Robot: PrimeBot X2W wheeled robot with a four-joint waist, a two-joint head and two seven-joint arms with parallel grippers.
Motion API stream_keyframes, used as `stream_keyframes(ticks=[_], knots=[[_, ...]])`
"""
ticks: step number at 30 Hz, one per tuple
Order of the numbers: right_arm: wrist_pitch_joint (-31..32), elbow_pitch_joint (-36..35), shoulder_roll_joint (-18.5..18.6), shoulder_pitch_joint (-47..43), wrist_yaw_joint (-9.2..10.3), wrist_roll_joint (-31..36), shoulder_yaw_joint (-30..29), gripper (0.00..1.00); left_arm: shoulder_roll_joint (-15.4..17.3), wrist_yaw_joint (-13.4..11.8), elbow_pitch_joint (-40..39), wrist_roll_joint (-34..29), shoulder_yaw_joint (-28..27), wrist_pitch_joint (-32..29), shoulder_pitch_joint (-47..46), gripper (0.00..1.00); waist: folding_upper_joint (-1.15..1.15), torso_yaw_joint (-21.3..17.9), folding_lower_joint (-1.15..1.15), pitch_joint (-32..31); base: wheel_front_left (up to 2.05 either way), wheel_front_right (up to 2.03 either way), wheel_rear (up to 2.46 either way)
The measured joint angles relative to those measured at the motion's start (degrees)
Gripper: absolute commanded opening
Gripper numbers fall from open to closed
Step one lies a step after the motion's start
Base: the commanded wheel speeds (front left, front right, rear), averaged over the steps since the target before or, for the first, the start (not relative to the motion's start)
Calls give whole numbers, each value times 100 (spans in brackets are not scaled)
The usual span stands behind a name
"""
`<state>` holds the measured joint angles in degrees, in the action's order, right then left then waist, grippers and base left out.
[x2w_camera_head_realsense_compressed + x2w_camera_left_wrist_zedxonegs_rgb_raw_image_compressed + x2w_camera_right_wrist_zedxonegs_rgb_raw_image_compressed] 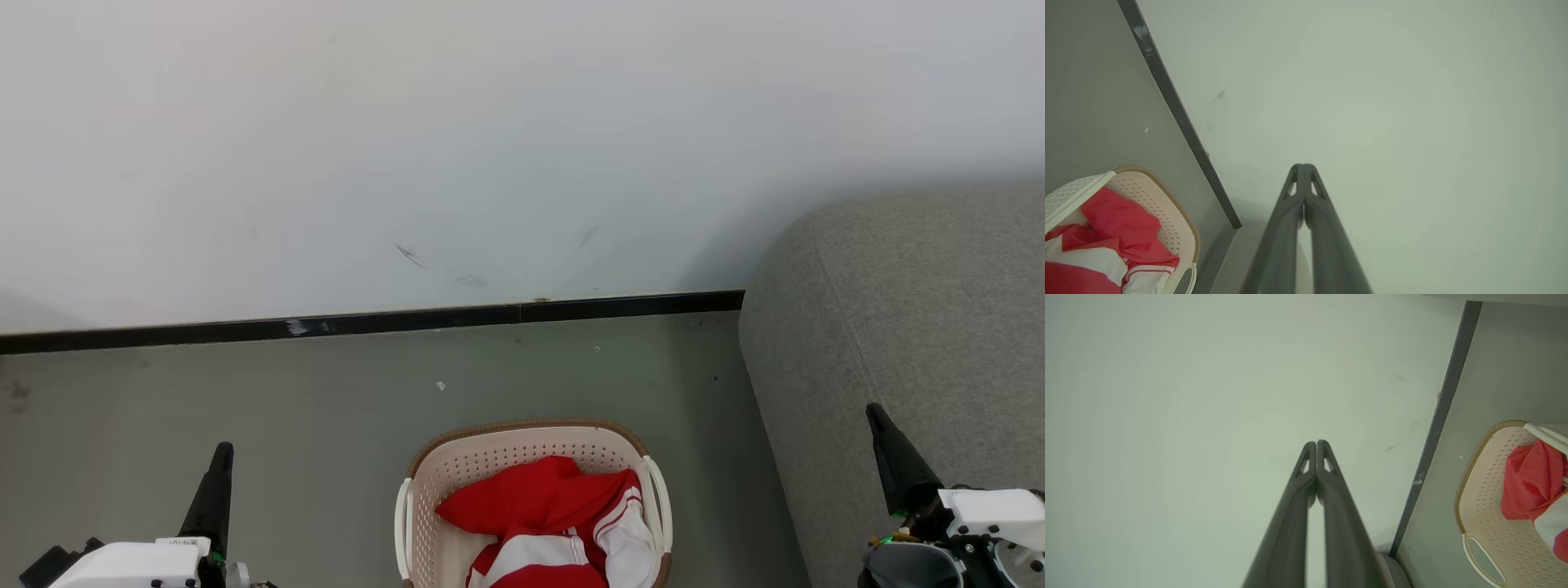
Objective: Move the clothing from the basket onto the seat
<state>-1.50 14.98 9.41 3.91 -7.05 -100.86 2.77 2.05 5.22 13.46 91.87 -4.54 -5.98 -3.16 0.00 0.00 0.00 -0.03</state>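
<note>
Both my pincers are closed and hold nothing. My left pincer (219, 464) is low at the left side, above the grey floor (245, 392), its two fingers pressed together and pointing toward the white wall (490, 122). My right pincer (883, 429) is low at the right side, its fingers also together, seen against the grey-green seat (922, 327).

The clothing (539, 502) lies in the basket (490, 457) as a crumpled red and white heap. The basket stands on the floor between my two arms, near the side of the seat. Its near part is cut by the edge of the head view, so I cannot tell how many garments are inside.

I judge that the task is at its beginning and that the step in hand is the reach for the first garment. To do it well, I think I should use the right pincer, because it is on the side of the seat. I should open it wide before going down, not inside the fabric. The best target seems to be the highest red fold, in the middle of the heap. I should come from above and keep away from the white handle (660, 500) and the brown rim (522, 425). A deep bite on the fold will slip less than a thin edge. The basket looks light, so the lift should be slow and straight up until the cloth passes over the rim. Otherwise tangled garments may drag or tip the basket.
</note>
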Motion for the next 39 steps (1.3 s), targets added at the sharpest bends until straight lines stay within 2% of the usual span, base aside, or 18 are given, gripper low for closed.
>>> stream_keyframes(ticks=[19, 20, 26, 39], knots=[[-1, 0, 1, 0, 0, 0, 1, 0, 0, 0, 0, 0, 0, 0, 0, 0, 0, 0, 0, 0, 0, 0, 0], [0, 15, -7, -10, 0, 1, 2, 100, -4, -2, 13, -1, 1, 0, 8, 100, 0, 0, 0, 0, 0, 0, 0], [0, 259, -216, -337, 7, 7, 65, 100, -172, -5, 291, -16, 58, 4, 270, 100, 0, -1, 0, 1, 0, 0, 0], [-162, 209, -238, -347, 7, 513, 12, 100, -137, -3, 174, -468, 235, 269, 264, 100, 0, 5, 1, 3, 0, 0, 0]])
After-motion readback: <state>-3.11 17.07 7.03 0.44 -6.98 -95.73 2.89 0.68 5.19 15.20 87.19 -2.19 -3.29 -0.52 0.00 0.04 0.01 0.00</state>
